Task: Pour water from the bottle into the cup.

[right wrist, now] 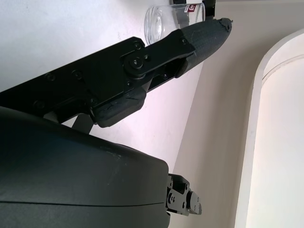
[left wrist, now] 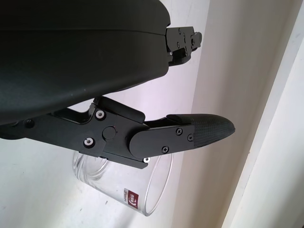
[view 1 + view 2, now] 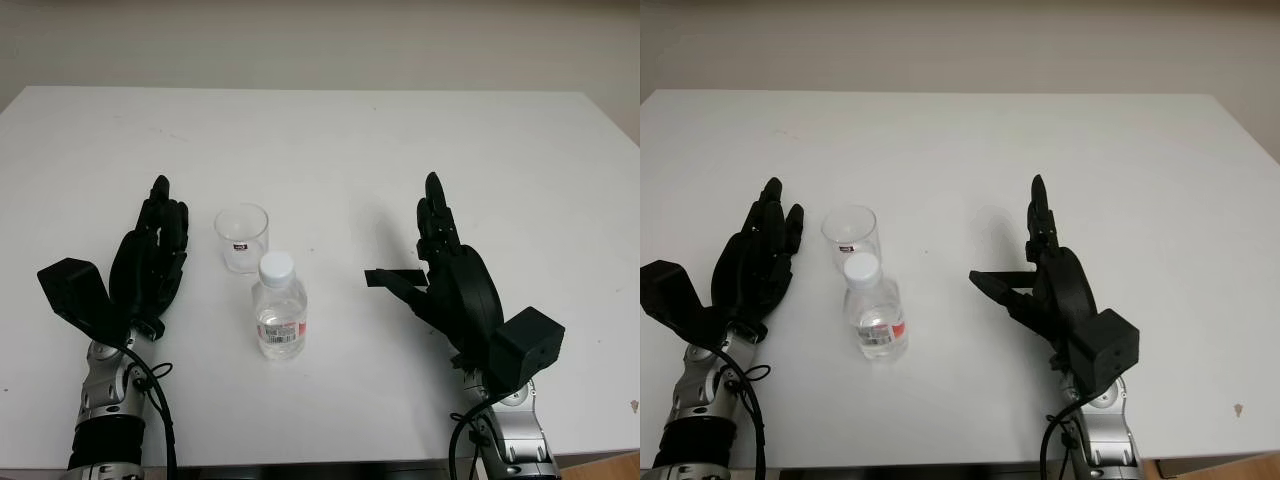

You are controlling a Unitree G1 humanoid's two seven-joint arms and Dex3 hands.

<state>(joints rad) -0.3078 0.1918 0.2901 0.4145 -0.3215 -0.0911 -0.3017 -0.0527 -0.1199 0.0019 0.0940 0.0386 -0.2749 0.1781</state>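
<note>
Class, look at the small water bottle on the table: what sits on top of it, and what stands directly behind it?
A white cap sits on top of the bottle. A clear cup stands just behind it; the bottle covers part of the cup's base. Both hands are open, left, right.

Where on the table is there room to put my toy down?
Bare table lies beyond the cup and between the bottle and the open right hand. It is crowded where cup and bottle stand beside the open left hand.
</note>
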